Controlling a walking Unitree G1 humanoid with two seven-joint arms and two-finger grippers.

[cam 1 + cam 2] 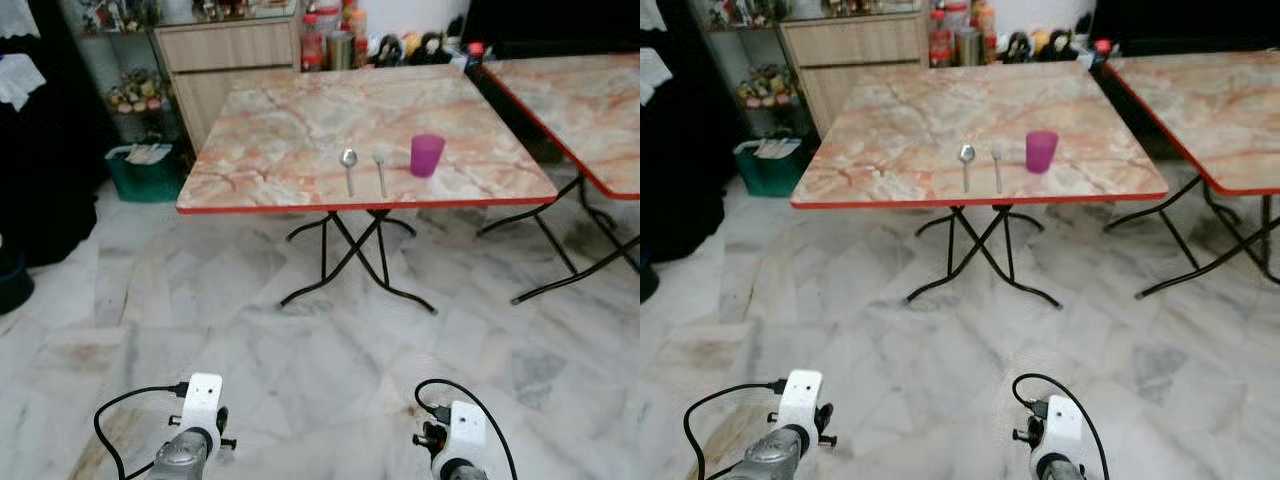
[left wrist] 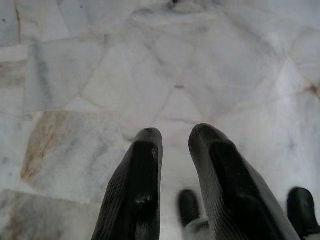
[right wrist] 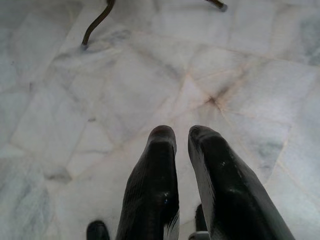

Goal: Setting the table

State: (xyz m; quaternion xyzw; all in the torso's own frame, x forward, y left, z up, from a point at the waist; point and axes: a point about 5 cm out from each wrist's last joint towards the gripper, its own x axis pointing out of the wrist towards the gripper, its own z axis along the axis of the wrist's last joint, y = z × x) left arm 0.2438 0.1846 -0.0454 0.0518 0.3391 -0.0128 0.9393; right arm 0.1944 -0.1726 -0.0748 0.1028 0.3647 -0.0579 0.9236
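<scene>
A marble-topped folding table [image 1: 280,130] with a red edge stands a few steps ahead of me. Near its front edge lie a spoon [image 1: 348,166] and a fork [image 1: 380,170] side by side. A purple cup [image 1: 427,155] stands upright just right of the fork. Both arms hang low over the floor, well short of the table. My left gripper [image 2: 175,134] and my right gripper [image 3: 182,132] point down at the tiles, fingers nearly together with nothing between them.
A second marble table [image 1: 600,110] stands to the right, close to the first. Behind are a wooden cabinet [image 1: 225,50], bottles and jars [image 1: 330,45], and a green bin [image 1: 145,172] at the left. Black crossed legs [image 1: 350,250] spread under the table. Pale marble floor [image 1: 300,340] lies between.
</scene>
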